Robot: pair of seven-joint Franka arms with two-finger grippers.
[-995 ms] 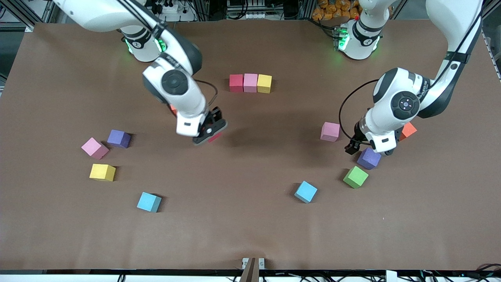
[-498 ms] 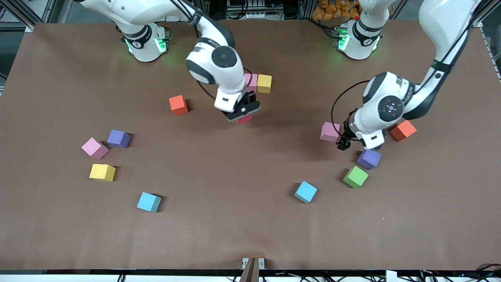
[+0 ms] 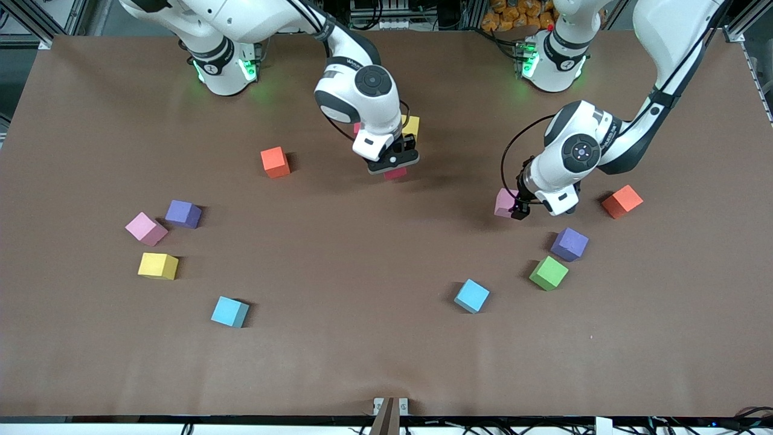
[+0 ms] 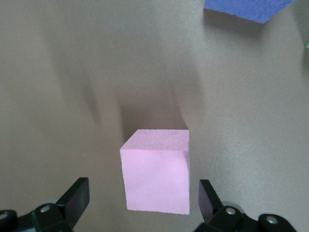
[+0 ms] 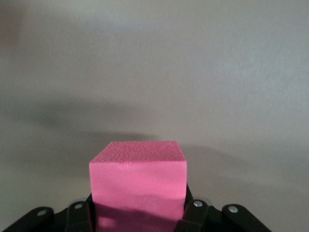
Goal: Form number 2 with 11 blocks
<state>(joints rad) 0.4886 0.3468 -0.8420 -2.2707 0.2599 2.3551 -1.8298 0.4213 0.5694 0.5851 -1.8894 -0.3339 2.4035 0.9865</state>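
Jaws on my right gripper (image 3: pixel 394 162) are clamped on a red block (image 5: pixel 138 181), carried in the air just off the short row with the yellow block (image 3: pixel 412 125) near the table's edge by the robots' bases. My left gripper (image 3: pixel 520 208) hangs spread wide over a pink block (image 4: pixel 155 178) toward the left arm's end, fingers (image 4: pixel 73 198) apart from it on either side.

The right arm hides most of the block row (image 3: pixel 412 125) (only a yellow part and a bit of red show); a purple block (image 4: pixel 246 8) is edge-cropped.
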